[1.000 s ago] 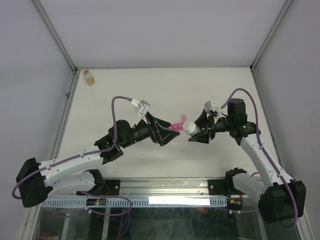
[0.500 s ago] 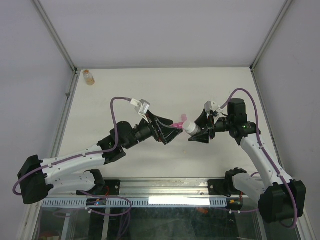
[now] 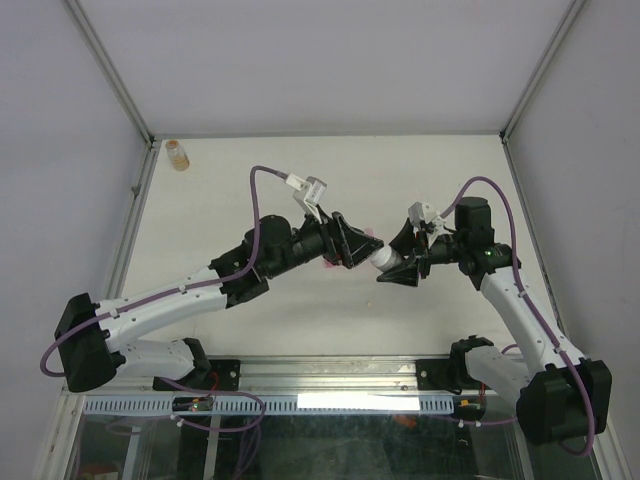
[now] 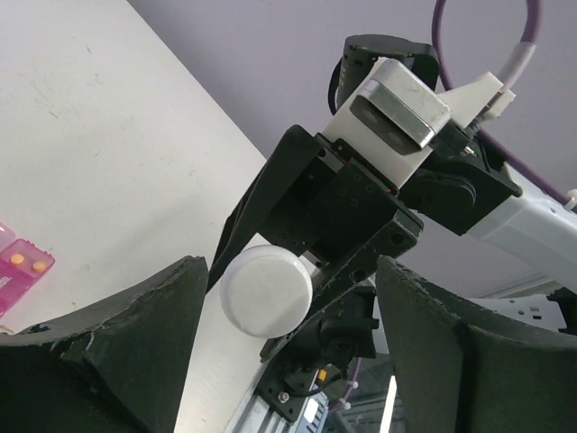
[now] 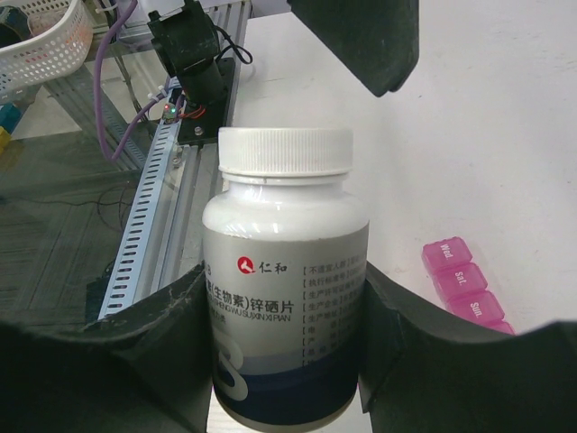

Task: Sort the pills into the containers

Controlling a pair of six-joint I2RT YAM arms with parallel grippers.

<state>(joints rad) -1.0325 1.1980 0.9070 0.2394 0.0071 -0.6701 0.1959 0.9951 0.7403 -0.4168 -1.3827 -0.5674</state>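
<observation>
My right gripper (image 5: 284, 281) is shut on a white-capped pill bottle (image 5: 285, 271) and holds it above the table, cap pointing at the left arm. In the left wrist view the bottle's cap (image 4: 267, 290) sits between the fingers of my left gripper (image 4: 290, 272). The jaws stand open with a gap on each side. In the top view the left gripper (image 3: 355, 248) covers most of the pink containers (image 3: 371, 237). One open compartment (image 4: 20, 267) holds two orange pills (image 4: 38, 265). Closed pink lids (image 5: 462, 281) lie right of the bottle.
A small amber bottle (image 3: 177, 153) stands at the far left corner of the table. A white basket (image 5: 36, 41) sits off the table beyond the metal rail (image 5: 158, 194). Grey walls enclose the table on three sides.
My left arm has swung right and forward, bringing its fingers up to the bottle's cap and over the pink containers. The right arm and bottle have stayed still.
</observation>
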